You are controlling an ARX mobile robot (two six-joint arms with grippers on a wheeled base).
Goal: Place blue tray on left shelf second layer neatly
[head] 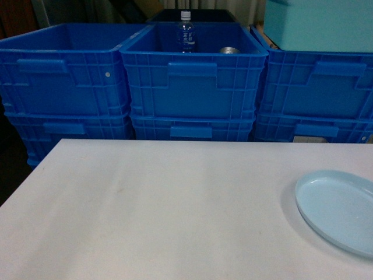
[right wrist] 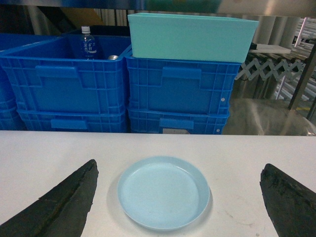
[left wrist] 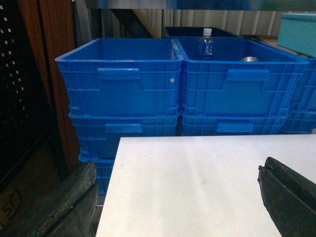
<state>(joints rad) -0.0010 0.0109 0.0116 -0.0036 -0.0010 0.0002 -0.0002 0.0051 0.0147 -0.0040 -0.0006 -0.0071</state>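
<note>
The blue tray (head: pixel 338 210) is a pale sky-blue shallow dish lying flat on the white table (head: pixel 163 204) near its right front corner, cut off by the head view's right edge. In the right wrist view the blue tray (right wrist: pixel 164 192) lies just ahead of my right gripper (right wrist: pixel 180 165), which is open and empty, its dark fingers wide on either side. My left gripper (left wrist: pixel 177 168) is open and empty over the table's left edge. Neither gripper shows in the head view. A shiny steel rail (left wrist: pixel 197 4) crosses above the crates; I cannot tell whether it belongs to the left shelf.
Deep blue ribbed crates (head: pixel 192 81) stand stacked in a row right behind the table's far edge. The middle one holds a water bottle (head: pixel 186 32) and a can. A teal bin (right wrist: pixel 190 35) sits on the right stack. A dark wooden upright (left wrist: pixel 49 74) stands at the left.
</note>
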